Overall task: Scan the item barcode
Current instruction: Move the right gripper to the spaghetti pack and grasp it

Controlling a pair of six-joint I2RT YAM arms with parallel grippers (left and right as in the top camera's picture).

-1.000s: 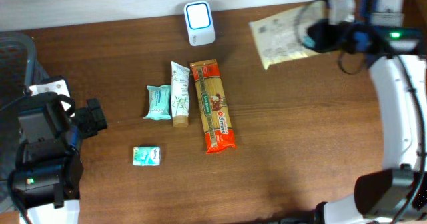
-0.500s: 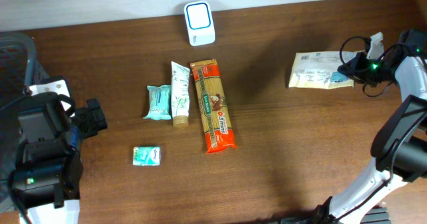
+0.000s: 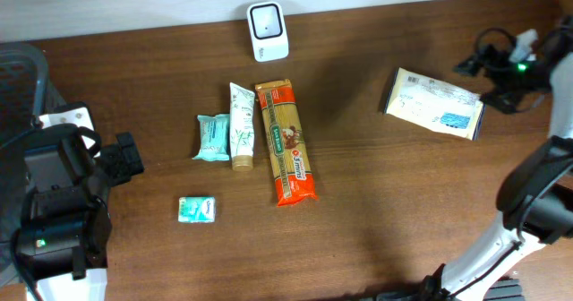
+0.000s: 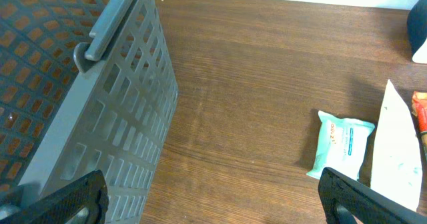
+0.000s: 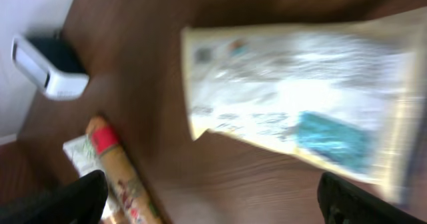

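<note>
The brown wood-grain desk (image 3: pixel 385 220) runs to a white wall (image 3: pixel 134 1) along its far edge. A grey mesh basket (image 4: pixel 100 117) stands at the left edge, beside the left gripper (image 4: pixel 213 201), which is spread wide and empty. The pale flat packet (image 3: pixel 434 103) lies near the right edge, just beside the right gripper (image 5: pixel 213 204), also wide and holding nothing. Lying flush, the next item could slip from a shallow pinch. That item could also reach the small white scanner (image 3: pixel 268 32) at the far edge with the wrong face turned to it.
</note>
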